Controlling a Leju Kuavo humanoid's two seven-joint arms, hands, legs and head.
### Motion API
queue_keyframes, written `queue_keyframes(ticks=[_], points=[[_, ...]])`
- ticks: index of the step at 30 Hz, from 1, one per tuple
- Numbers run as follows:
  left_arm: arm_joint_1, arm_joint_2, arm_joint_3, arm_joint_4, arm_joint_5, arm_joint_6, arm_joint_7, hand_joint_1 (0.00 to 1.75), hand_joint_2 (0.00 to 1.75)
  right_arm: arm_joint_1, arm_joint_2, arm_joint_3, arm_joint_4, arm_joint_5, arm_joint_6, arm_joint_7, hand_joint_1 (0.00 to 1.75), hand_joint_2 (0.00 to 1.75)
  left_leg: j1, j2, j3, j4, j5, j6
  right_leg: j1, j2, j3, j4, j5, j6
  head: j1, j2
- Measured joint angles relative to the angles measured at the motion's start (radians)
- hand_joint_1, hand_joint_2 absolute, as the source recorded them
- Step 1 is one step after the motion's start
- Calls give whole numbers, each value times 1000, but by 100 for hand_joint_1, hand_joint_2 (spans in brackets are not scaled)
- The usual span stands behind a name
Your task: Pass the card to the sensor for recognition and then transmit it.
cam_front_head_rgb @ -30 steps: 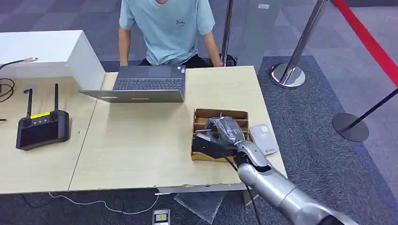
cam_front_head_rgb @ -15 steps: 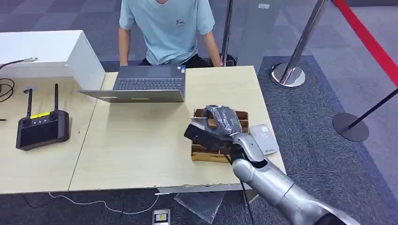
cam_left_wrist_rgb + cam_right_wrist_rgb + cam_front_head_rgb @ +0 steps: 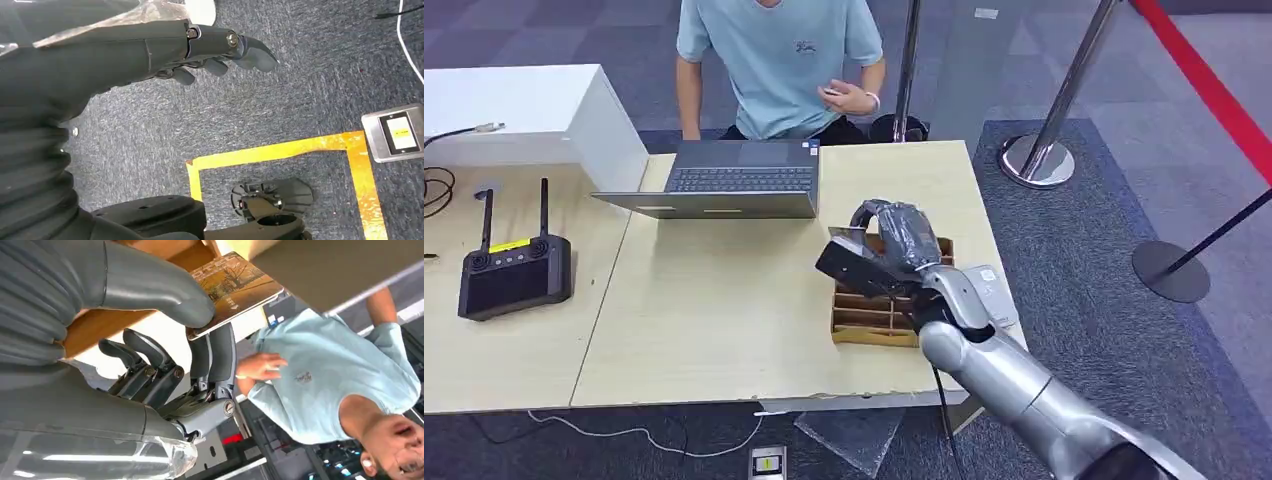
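- The right hand point(image 3: 886, 258) hovers above the far end of the cardboard tray point(image 3: 869, 322), clear of the surface point(image 3: 724, 300).
- In the right wrist view its thumb and two dark fingers point(image 3: 222, 347) pinch the card point(image 3: 235, 287); the card is brown with a printed picture and sticks out past the thumb tip.
- The other fingers of that hand are curled loosely below, apart from the card.
- In the head view the card shows as a thin pale edge point(image 3: 845, 236) at the hand's far side, held off the tray.
- The sensor point(image 3: 990, 293), a flat grey-white pad, lies on the surface just beside the tray, near the right edge, partly behind the silver forearm.
- A person in a light blue shirt point(image 3: 779, 60) sits at the far side, one hand point(image 3: 852, 97) raised in front of the chest.
- An open laptop point(image 3: 734, 180) stands in front of the person; a black controller with two antennas point(image 3: 512, 275) lies on the neighbouring surface to the left.
- The left hand point(image 3: 200, 47) hangs over grey carpet with yellow tape point(image 3: 280, 150); its fingers are gently curled and apart, holding nothing.
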Motion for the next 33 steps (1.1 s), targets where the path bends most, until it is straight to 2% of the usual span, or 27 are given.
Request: queue_keyframes(ticks=[2, 9, 17, 26, 33], points=[[-3, 0, 0, 0, -2, 0, 1, 0, 175, -21, 5, -6, 9, -11, 0, -2, 175, 175, 0, 0, 0, 0, 0, 0, 0, 0, 0, 0, 0, 0, 0, 0], [-20, 0, -5, 0, -9, -6, 15, 0, 175, -144, 34, -17, 137, -74, -6, -100, 175, 175, 0, 0, 0, 0, 0, 0, 0, 0, 0, 0, 0, 0, 0, 0], [-28, 0, -9, 0, -16, -8, 19, 0, 175, -247, 57, -23, 289, -90, -21, -154, 175, 175, 0, 0, 0, 0, 0, 0, 0, 0, 0, 1, 0, 0, 0, 0], [-36, -3, -11, 0, -20, -13, 21, 0, 175, -352, 86, -12, 438, -35, -22, -173, 175, 175, 0, 0, 0, 0, 0, 0, 0, 0, 0, 1, 0, 0, 0, 0], [-35, -7, -17, 0, -18, -16, 20, 0, 175, -385, 117, 3, 513, -20, -20, -172, 175, 175, 0, 0, 0, 0, 0, 0, 0, 0, 0, 1, 0, 0, 0, 0]])
